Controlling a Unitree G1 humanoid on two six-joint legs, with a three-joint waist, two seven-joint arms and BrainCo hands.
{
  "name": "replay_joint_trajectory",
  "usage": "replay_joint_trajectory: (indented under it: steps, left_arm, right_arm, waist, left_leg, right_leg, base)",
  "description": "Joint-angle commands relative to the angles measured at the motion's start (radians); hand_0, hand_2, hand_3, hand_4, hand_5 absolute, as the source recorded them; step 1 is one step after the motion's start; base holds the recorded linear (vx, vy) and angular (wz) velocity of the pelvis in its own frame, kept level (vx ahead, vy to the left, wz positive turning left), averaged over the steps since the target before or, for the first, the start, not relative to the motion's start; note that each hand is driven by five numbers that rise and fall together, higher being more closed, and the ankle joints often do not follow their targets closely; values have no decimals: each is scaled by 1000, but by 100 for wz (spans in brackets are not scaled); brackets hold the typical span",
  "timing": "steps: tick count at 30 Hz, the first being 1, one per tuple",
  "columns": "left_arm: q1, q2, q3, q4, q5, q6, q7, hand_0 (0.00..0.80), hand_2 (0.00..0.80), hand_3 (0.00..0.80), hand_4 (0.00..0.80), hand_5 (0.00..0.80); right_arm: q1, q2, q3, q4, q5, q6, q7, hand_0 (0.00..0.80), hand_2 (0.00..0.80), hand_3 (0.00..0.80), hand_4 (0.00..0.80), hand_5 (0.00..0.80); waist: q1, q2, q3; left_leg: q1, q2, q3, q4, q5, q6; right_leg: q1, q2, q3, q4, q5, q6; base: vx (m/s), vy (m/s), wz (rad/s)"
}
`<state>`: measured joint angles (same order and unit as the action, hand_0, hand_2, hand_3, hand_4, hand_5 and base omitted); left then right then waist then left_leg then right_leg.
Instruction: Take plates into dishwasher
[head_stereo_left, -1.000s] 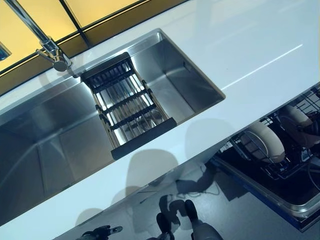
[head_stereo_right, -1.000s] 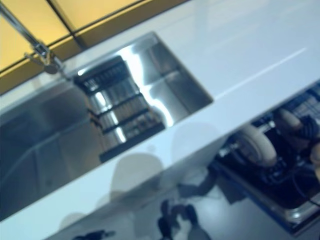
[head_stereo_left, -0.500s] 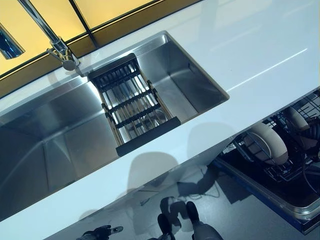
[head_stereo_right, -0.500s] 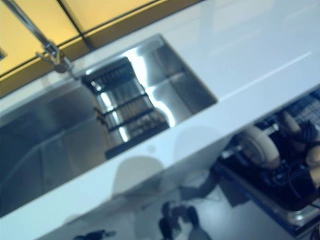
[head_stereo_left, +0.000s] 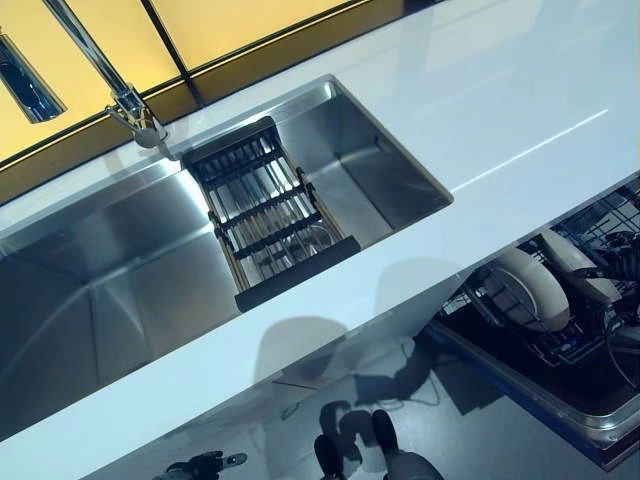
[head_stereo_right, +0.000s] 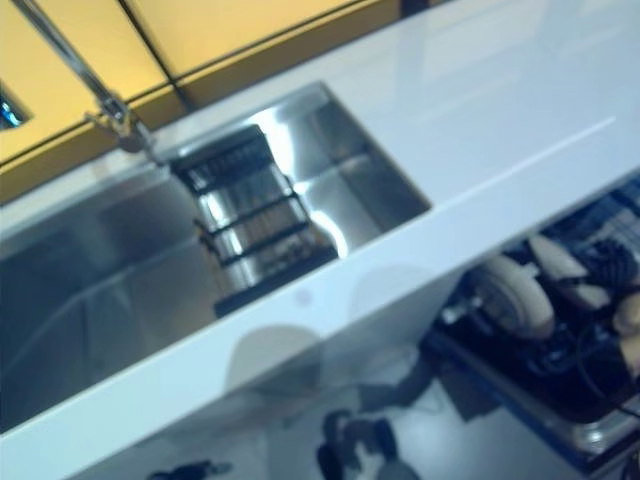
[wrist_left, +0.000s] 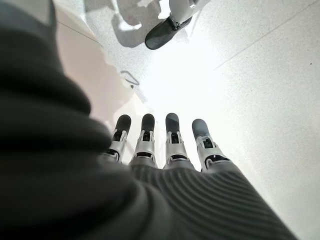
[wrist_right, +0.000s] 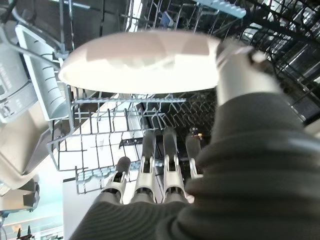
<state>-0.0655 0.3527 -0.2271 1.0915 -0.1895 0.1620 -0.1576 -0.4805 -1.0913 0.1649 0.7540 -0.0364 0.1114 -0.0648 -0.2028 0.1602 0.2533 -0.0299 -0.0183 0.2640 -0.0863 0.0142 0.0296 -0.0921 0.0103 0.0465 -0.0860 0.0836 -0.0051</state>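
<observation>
A white plate (head_stereo_left: 526, 290) stands on edge in the pulled-out dishwasher rack (head_stereo_left: 560, 345) at the lower right. Beside it a second white plate (head_stereo_left: 576, 264) leans tilted over the rack wires. That plate (wrist_right: 142, 62) fills the right wrist view, where my right hand (wrist_right: 150, 167) reaches into the rack. Its fingers are straight and apart from the plate, and only the thumb (wrist_right: 239, 70) rests at the plate's rim. My left hand (wrist_left: 170, 145) hangs over the floor, fingers straight and holding nothing.
A white counter (head_stereo_left: 520, 110) runs across the view with a steel sink (head_stereo_left: 110, 290) set in it. A dark drying rack (head_stereo_left: 265, 210) spans the sink below the tap (head_stereo_left: 125, 100). The dishwasher's open door (head_stereo_left: 560, 415) juts out over the grey floor.
The camera has shifted a little. The second plate has dropped from nearly upright to a tilted lean in the rack. The left hand stays put.
</observation>
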Motion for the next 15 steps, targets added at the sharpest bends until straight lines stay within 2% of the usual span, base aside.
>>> replay_joint_trajectory:
  steps: [1, 11, 15]
  left_arm:
    - [-4, 8, -40, 82, 6, 1, -3, 0, 0, 0, 0, 0]
    - [9, 19, -16, 94, 37, -2, -2, 0, 0, 0, 0, 0]
    - [19, 29, 3, 98, 56, 3, -1, 0, 0, 0, 0, 0]
  right_arm:
    - [-6, 8, -48, 9, 6, -4, -46, 0, 0, 0, 0, 0]
    - [44, -30, -82, -34, -10, 15, -38, 0, 0, 0, 0, 0]
    - [92, -62, -126, -72, -15, 36, -36, 0, 0, 0, 0, 0]
  waist:
    - [32, -62, -80]
    - [24, -109, -97]
    - [17, -138, -111]
  left_leg:
    - [28, 9, 0, -1, -80, -35]
    - [45, 19, 4, -1, -87, -33]
    - [54, 24, 8, -1, -93, -31]
  right_leg:
    - [-26, -20, 10, -1, -24, 107]
    - [-10, -7, 21, -1, -24, 107]
    - [-1, -1, 29, -1, -25, 108]
  base:
    - [0, 0, 0]
    - [0, 0, 0]
    - [26, 5, 0]
